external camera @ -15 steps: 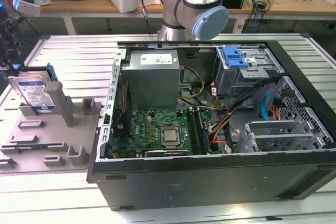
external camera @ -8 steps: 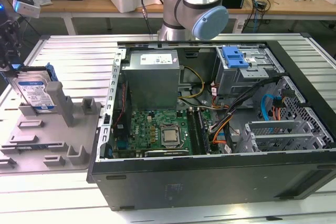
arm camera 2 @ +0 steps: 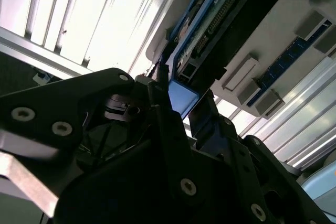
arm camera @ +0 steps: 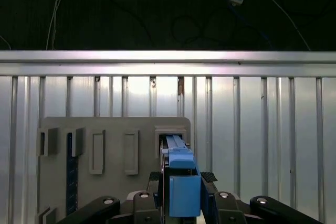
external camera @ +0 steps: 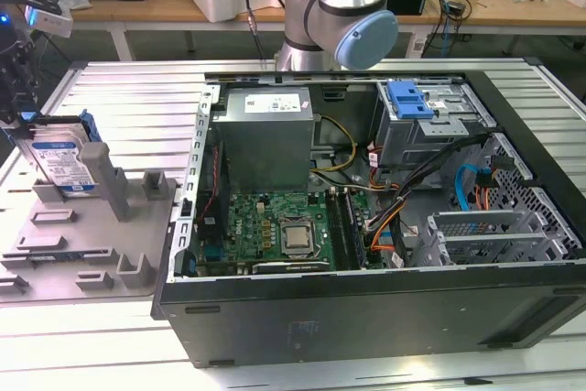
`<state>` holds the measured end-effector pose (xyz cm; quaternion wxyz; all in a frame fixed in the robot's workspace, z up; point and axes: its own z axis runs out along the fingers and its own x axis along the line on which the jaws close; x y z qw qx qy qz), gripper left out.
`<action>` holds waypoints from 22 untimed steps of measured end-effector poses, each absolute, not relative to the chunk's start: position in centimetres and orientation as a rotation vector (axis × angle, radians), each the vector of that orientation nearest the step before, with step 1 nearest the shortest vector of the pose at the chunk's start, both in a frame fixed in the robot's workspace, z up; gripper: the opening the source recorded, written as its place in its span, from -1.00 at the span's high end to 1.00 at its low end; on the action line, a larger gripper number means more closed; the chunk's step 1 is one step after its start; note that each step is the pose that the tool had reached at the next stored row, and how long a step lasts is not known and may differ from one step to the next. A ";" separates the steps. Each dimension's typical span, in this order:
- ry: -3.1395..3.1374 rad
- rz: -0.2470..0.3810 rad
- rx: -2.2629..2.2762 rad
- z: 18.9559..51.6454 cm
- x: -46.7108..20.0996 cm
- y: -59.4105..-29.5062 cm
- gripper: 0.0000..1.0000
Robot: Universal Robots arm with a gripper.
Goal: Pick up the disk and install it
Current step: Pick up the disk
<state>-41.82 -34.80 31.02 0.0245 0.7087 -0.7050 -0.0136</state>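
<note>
The disk point(external camera: 59, 160) stands on edge in a slot of the grey holder plate point(external camera: 137, 226) at the exterior view's left, its white-and-blue label facing out and its blue carrier frame around it. My gripper point(external camera: 27, 124) reaches down onto its upper corner. In the first wrist view my gripper point(arm camera: 182, 195) has its black fingers point(arm camera: 156, 195) pressed against both sides of the blue frame point(arm camera: 182, 182), shut on it. The second wrist view shows the disk point(arm camera 2: 210, 30) running away from the fingers, its blue tab point(arm camera 2: 182, 98) between them.
An open computer case point(external camera: 366, 304) lies beside the holder, with a motherboard point(external camera: 284, 226), a power supply point(external camera: 265, 135) and a metal drive cage point(external camera: 430, 130) topped by a blue latch point(external camera: 409, 98). The arm's base point(external camera: 334, 6) stands behind the case. Ribbed aluminium table point(external camera: 128, 89) surrounds everything.
</note>
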 end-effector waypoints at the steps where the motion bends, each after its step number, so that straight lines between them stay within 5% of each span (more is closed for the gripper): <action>1: -2.180 -0.042 2.193 30.9 -41.8 -34.8 0.16; 22: -2.155 -0.041 2.217 29.5 -41.9 -34.7 0.16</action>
